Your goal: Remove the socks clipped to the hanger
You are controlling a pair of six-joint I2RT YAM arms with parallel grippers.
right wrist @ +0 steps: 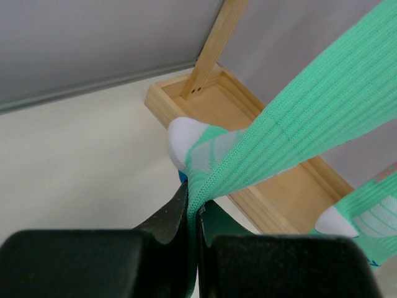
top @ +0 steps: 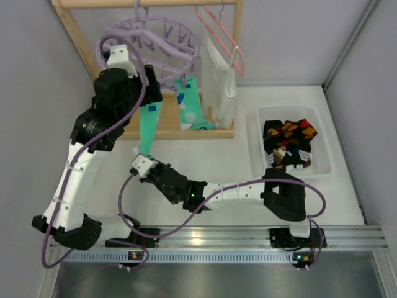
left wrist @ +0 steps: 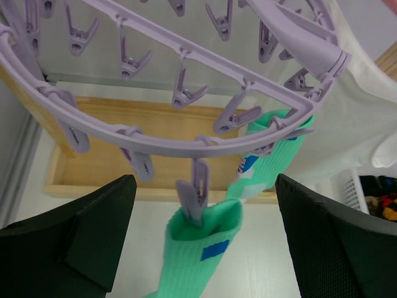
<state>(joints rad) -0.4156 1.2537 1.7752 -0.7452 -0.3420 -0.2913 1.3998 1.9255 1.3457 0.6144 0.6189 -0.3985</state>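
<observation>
Two socks left on the hanger (top: pixel 177 37), both mint. The hanger hangs from the wooden rack (top: pixel 186 131) at 12 o'clock of the table.

The mint sock (top: pixel 149 127) hangs from a clip (left wrist: pixel 192 192) on the ring's near edge, cuff pinched in that clip and foot pulled down toward 6 o'clock. The second mint sock (top: pixel 189 105) is just beside it at 3 o'clock, also clipped.

The right gripper (right wrist: pixel 195 205) is closed tight on the lower end of the mint sock, and the fabric runs taut from the jaws up to the ring. The left gripper (left wrist: pixel 205 183) is spread wide and holds nothing; in its wrist view the clip and cuff sit between its fingers.

Dark patterned socks (top: pixel 288 139) lie in the bin (top: pixel 260 118) at 3 o'clock, well apart from the rack, so they look finished. A white garment (top: pixel 220 81) on a pink hanger (top: pixel 223 31) hangs at 3 o'clock of the ring and isn't part of the job.

Progress looks well past half. Left to do: free this sock from its clip, bin it, then the second one.
</observation>
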